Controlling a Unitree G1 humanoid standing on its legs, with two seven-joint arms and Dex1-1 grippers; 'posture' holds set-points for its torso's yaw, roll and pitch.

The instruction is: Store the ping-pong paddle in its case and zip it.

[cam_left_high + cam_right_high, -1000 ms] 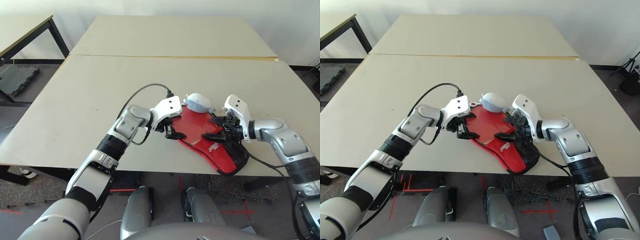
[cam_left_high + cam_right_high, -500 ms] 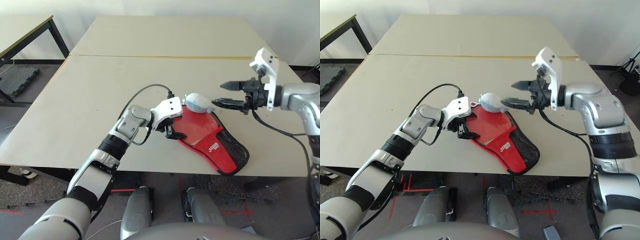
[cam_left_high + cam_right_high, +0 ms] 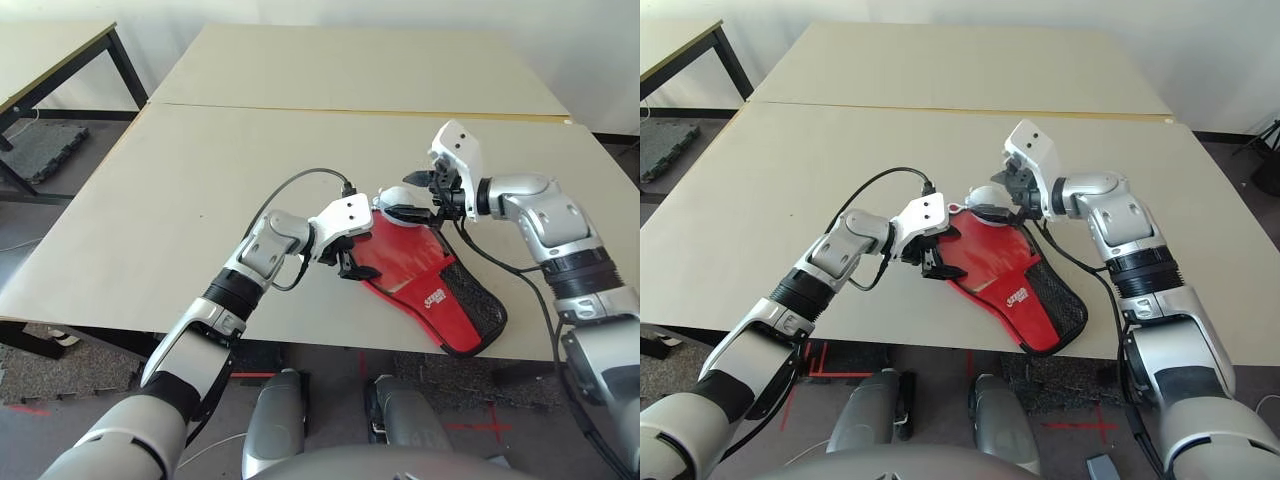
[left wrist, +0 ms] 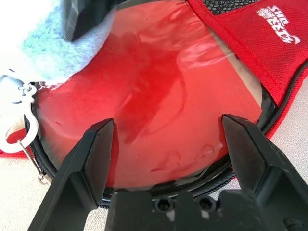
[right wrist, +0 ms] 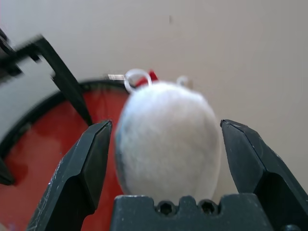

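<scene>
Hovering with its two black fingers apart, the left gripper [image 4: 168, 118] is over the rim of the broad end of the case [image 3: 437, 298], a flat paddle-shaped pouch of red fabric with black edging; whether the fingers touch it, I cannot tell. Beneath and just ahead of those fingers lies the ping-pong paddle [image 4: 159, 91], its round, glossy red face showing in the case against the black lining. Farther from the left gripper, a red fabric panel with a small white logo [image 4: 279, 23] covers the narrower part, and black mesh [image 3: 478, 300] runs alongside it. The black zip [image 4: 216, 183] at the near rim, by the left gripper, looks closed around the red face. Across the broad end, the right gripper [image 5: 166, 121] holds its black fingers apart, one on each side of a rounded plush toy [image 5: 168, 139] in white and pale blue; I cannot tell whether either finger touches it. Beside the toy, between the two grippers, a white plastic clasp [image 4: 31, 115] lies near the case's edge. Under both grippers spreads the pale beige table [image 3: 180, 220], with the case flat on it
</scene>
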